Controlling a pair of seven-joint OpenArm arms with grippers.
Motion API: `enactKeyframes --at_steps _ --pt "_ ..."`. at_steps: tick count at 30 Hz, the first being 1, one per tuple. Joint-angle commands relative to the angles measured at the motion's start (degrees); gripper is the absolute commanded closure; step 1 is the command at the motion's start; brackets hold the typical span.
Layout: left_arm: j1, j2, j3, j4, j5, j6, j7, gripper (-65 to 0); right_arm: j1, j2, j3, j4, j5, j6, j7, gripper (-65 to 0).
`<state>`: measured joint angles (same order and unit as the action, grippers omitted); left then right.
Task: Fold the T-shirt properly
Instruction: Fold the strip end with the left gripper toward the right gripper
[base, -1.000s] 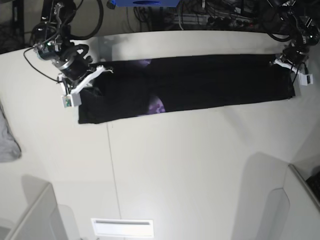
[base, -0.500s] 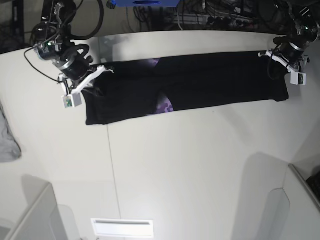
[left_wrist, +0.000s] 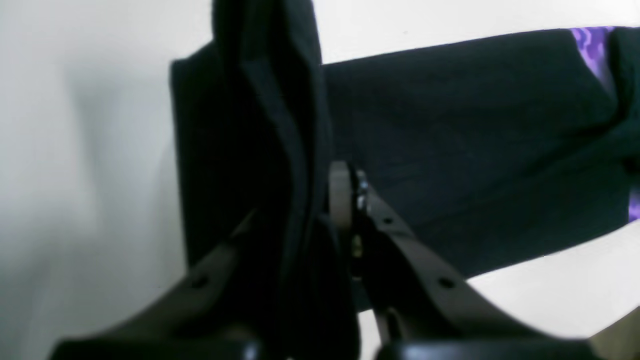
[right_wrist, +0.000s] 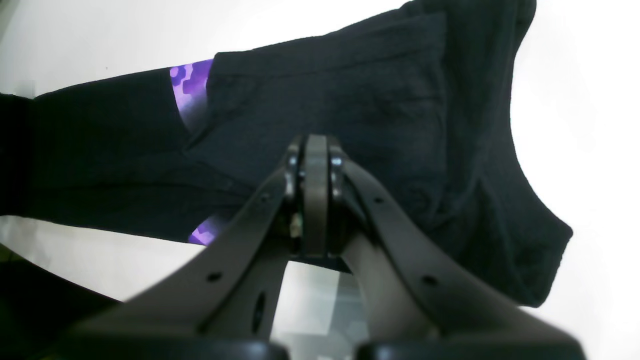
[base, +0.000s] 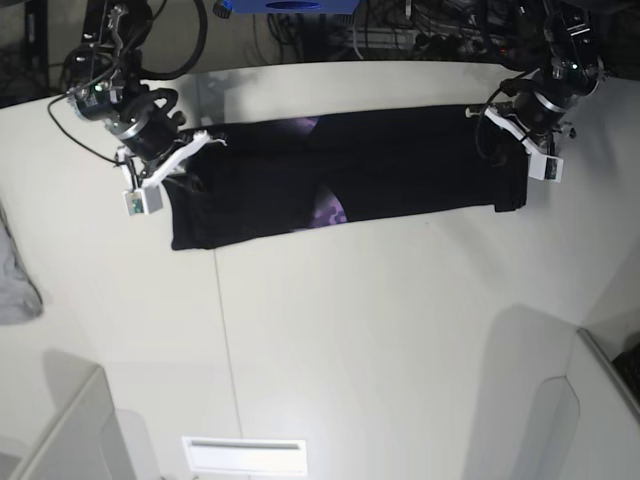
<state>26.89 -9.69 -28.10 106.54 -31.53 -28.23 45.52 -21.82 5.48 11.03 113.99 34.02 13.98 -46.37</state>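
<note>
We find the table (base: 350, 330) carrying the T-shirt (base: 380, 175), a long black band along its far edge. The left gripper (base: 522, 150) pinches a lifted end fold; the right gripper (base: 160, 170) is fully closed at the opposite end. We judge the thin pinch could slip, skewing the fold.

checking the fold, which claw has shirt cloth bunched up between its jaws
The left claw: black T-shirt fabric stands pinched in it. The right claw shows none.
</note>
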Motion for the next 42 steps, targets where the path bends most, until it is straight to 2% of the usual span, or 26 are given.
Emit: enactKeyframes --at_steps 1,7,11,16,20,28,34,37,42 --pt "0.1 -0.5 1.0 1.2 -1.0 0.4 -1.3 0.0 0.2 0.4 0.3 0.9 0.7 0.2 1.2 0.0" --pt "-0.3 -0.6 6.1 1.2 -1.0 0.8 -1.2 0.0 0.2 0.4 0.3 0.9 0.7 0.2 1.2 0.0" --pt "-0.4 -0.5 9.2 1.2 -1.0 3.7 -1.3 0.0 0.3 0.4 0.3 0.9 0.7 0.2 1.2 0.0" --pt "-1.5 -0.5 12.7 1.2 -1.0 3.8 -1.2 0.0 0.5 0.4 0.3 0.9 0.7 0.2 1.2 0.0" --pt "-2.7 -0.5 16.4 1.2 -1.2 7.4 -1.2 0.0 0.5 0.4 0.3 0.9 0.7 0.2 1.2 0.0" --pt "-5.9 -0.5 24.6 0.7 -1.3 12.0 -1.2 0.0 0.6 0.4 0.4 0.9 0.7 0.1 1.2 0.0" --pt "-7.6 0.3 28.6 0.6 -1.4 12.3 -1.2 0.0 0.6 0.4 0.4 0.9 0.7 0.1 1.2 0.0" --pt "-7.9 1.8 28.8 0.0 -1.1 12.3 -1.1 0.0 0.6 0.5 0.4 0.9 0.6 0.1 1.2 0.0" --pt "-8.0 2.0 28.8 -0.7 -1.4 12.3 -1.1 0.0 0.7 0.5 0.4 0.9 0.7 0.0 1.2 0.0"
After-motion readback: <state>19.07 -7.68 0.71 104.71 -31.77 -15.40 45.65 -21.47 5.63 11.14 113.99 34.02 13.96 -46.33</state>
